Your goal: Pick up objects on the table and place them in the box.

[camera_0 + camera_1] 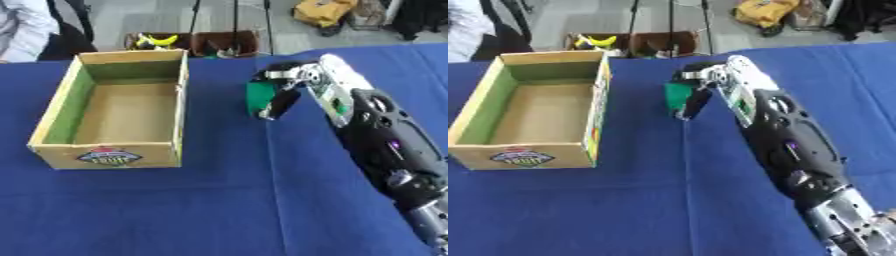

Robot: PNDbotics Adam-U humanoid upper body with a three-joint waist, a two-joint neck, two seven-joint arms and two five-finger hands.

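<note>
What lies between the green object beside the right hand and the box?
Only bare blue tablecloth separates the green object, beside the right hand, from the box, seen in both eye views.

Deep blue tablecloth [175, 210]; tan cardboard box [116, 156] with a green inner left wall and a multicoloured front logo; green object [259, 98]; black-and-silver right hand [284, 87].

Open cardboard box [178, 107] on the blue-clothed worktop [219, 210], left side.
Right of the box, the right hand [293, 85] is beside a green block [259, 98].
</note>
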